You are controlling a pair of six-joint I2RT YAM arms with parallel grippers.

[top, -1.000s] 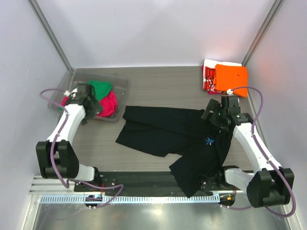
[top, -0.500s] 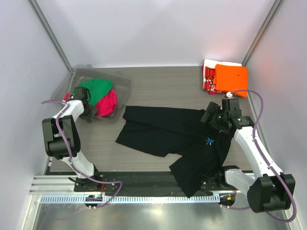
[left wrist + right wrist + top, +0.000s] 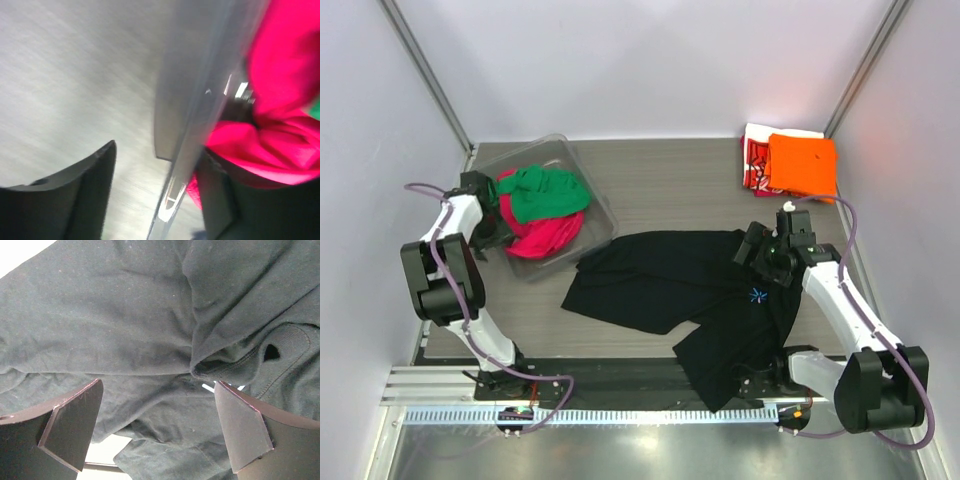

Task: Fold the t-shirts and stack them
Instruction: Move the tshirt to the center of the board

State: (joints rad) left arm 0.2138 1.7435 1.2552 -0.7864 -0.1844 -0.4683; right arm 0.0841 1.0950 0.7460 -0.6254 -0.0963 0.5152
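In the top view, the soft, crumpled black t-shirt (image 3: 660, 285) with a small light-blue starburst print (image 3: 757, 294) lies mid-table. Its long spread runs from 9 o'clock to 3 o'clock, and one lobe trails toward 6 o'clock over the near edge. The right gripper (image 3: 760, 250) hangs over the 3 o'clock end, just at 12 o'clock of the print, so we judge the right arm much the nearer. Its forearm rises from the base and its wrist points down.

At 1 o'clock a folded orange t-shirt (image 3: 802, 165) lies on a red-and-white printed t-shirt (image 3: 753, 160). At 10 o'clock the left gripper (image 3: 490, 225) sits at the 9 o'clock wall of a clear plastic bin (image 3: 590, 190), which holds a green t-shirt (image 3: 545, 190) and a magenta t-shirt (image 3: 545, 238).

The left wrist view is blurred. We see the left gripper (image 3: 157, 155) astride the bin's wall (image 3: 200, 100), one dark finger outside and the other inside against magenta cloth (image 3: 285, 75). The jaws are parted, with a gap showing on the outer side, and they grasp no shirt.

In the right wrist view the right gripper (image 3: 159, 386) is spread wide and empty, with black cloth directly beneath it. A folded ridge (image 3: 195, 360) and the neck opening lie toward 3 o'clock of the gap. We judge a short drop would reach the cloth.
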